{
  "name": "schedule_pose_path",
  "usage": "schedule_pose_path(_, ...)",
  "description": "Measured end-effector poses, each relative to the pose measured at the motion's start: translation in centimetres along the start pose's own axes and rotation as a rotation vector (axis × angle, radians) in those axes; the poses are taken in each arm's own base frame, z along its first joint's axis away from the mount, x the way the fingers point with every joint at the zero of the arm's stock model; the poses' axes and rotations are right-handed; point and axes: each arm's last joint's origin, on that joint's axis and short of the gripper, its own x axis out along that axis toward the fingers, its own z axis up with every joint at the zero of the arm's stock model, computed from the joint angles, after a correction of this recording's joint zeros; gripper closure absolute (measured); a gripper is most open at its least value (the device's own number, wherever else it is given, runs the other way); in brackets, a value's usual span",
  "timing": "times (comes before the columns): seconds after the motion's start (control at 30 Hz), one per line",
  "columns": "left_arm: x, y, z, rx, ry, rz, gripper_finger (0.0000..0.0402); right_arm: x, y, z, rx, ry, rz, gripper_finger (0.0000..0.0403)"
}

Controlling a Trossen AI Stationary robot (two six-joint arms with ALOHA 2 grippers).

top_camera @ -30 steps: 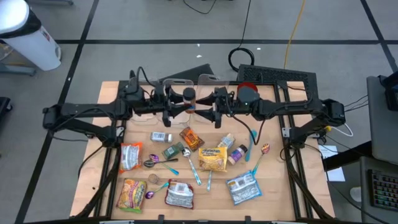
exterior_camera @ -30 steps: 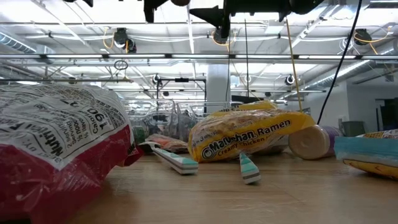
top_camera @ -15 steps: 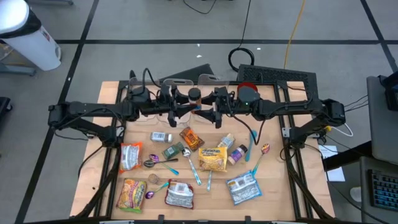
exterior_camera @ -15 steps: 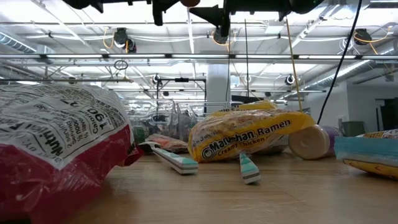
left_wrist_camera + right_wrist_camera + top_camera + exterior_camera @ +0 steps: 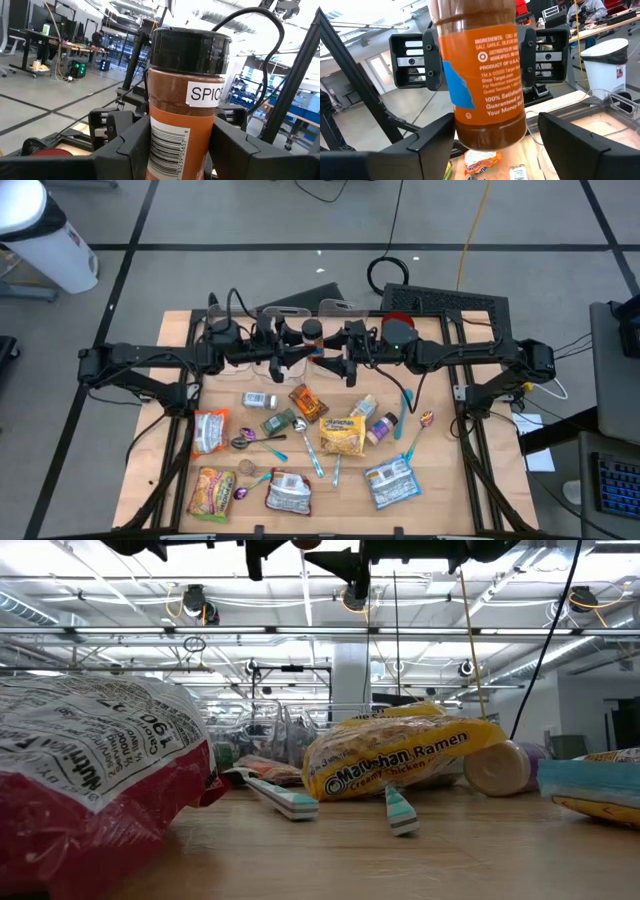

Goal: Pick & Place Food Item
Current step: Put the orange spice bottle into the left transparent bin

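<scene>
A spice jar [image 5: 185, 100] with orange-brown powder, a black lid and a white "SPICE" label hangs upright above the table's far middle [image 5: 313, 330]. My left gripper [image 5: 182, 150] is shut on it. My right gripper [image 5: 502, 150] faces it from the table's right [image 5: 336, 352]. It is open, its two fingers wide apart on either side of the jar's base [image 5: 490, 132], and I see no touch. Other food packets lie on the table below. My left gripper pinches the middle of the jar's body [image 5: 445, 65] between its two fingers [image 5: 415, 60], one on each side. The fingers come level from the table's left. The jar stands upright in the hold, lid up, lifted clear of the table.
On the wooden table lie a yellow ramen packet [image 5: 343, 435], a red-and-white bag [image 5: 210, 430], other snack packets [image 5: 388, 482] and several spoons [image 5: 310, 450]. Clear bins [image 5: 335, 308] stand at the far edge. A white bin [image 5: 45, 235] stands on the floor at far left.
My left gripper has moved a little toward the table's right with the spice jar, closer to my right gripper, then stopped. The jar stays upright and clear of the table.
</scene>
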Motion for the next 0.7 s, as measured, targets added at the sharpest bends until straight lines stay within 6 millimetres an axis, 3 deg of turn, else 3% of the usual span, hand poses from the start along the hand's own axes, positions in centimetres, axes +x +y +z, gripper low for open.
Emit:
schedule_pose_path(0.4, -0.01, 0.02, -0.03, -0.004, 0.003, 0.003, 0.0227, 0.0, 0.02, -0.01, -0.017, 0.002, 0.003, 0.0205)
schedule_pose_path(0.7, -0.02, 0.04, -0.11, -0.02, 0.013, 0.007, 0.0227, 0.0, 0.01, -0.04, -0.016, 0.004, 0.003, 0.0212)
